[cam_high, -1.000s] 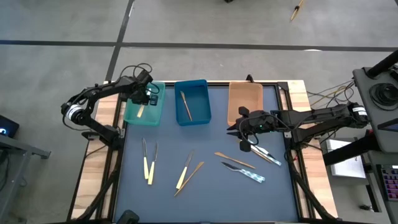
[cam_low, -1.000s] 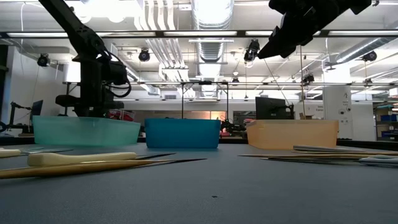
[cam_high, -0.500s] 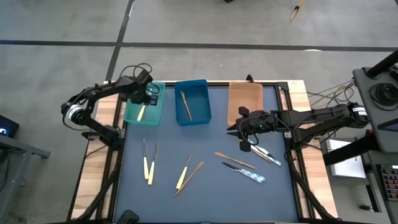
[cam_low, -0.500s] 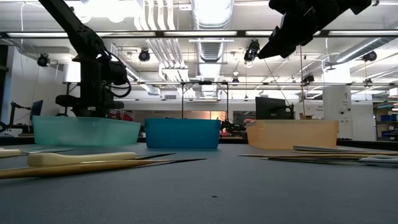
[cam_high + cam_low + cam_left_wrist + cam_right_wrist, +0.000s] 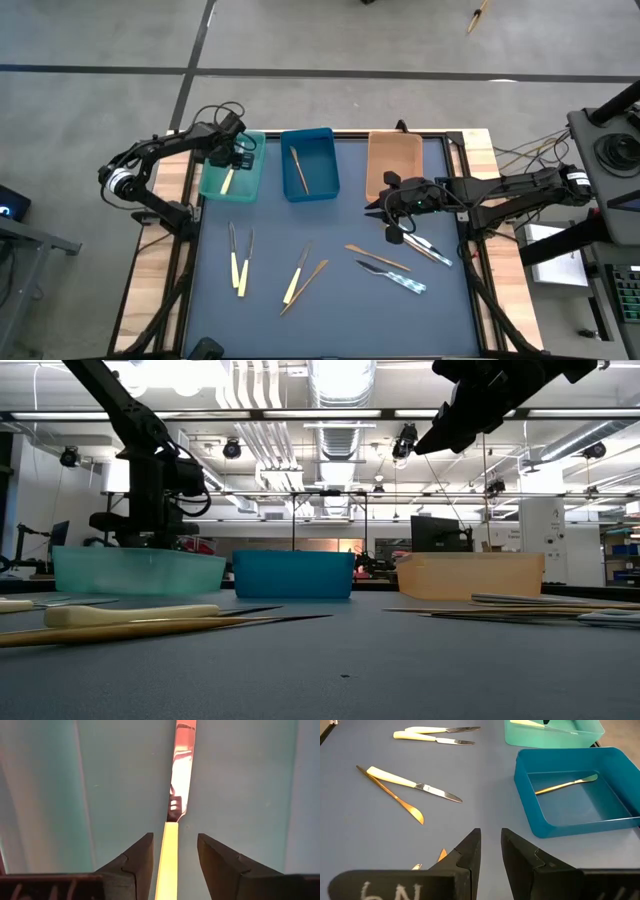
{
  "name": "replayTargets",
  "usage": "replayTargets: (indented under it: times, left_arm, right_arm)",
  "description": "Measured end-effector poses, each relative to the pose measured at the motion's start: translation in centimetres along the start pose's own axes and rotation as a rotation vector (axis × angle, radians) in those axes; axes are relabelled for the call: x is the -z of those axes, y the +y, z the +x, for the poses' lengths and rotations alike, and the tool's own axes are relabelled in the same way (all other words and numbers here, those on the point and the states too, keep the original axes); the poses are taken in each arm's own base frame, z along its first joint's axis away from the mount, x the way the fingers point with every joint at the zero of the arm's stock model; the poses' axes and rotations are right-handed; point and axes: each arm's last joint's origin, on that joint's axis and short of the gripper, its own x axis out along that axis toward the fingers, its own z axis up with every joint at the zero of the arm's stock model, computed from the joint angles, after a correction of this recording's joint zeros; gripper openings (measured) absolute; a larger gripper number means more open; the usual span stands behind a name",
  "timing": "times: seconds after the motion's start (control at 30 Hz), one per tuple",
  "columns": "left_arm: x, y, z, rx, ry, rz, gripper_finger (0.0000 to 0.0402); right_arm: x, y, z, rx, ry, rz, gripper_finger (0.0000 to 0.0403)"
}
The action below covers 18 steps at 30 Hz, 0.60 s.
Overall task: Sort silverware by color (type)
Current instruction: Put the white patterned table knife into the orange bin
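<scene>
Blue mat (image 5: 330,290), scattered silverware (image 5: 240,262); left gripper (image 5: 172,851) open over teal tray (image 5: 247,185), right unclear.

From above, we cannot see the fingertips of the left gripper (image 5: 232,160), hidden under its own wrist over the teal tray (image 5: 213,183); only the cream handle of the knife (image 5: 226,180) there shows. The left wrist view cuts that knife (image 5: 174,810) off at both picture edges. At table height, the teal tray's (image 5: 138,572) wall blurs whatever lies inside, and the right arm (image 5: 490,400) leaves the frame at the top, its gripper still in view. On the right, the silverware (image 5: 560,606) lies edge-on, too thin for us to tell knife from fork. In the right wrist view, two tan pieces (image 5: 427,861) vanish behind the dark fingers (image 5: 467,852).
</scene>
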Motion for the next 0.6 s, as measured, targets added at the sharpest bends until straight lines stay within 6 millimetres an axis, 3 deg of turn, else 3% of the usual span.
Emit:
replayTargets:
  times: [0.6]
  left_arm:
    - [-0.2, 0.1, -1.4, -0.001, 0.028, 0.041, 0.0135]
  right_arm:
    - [0.0, 0.0, 0.0, 0.000, 0.000, 0.000, 0.0068]
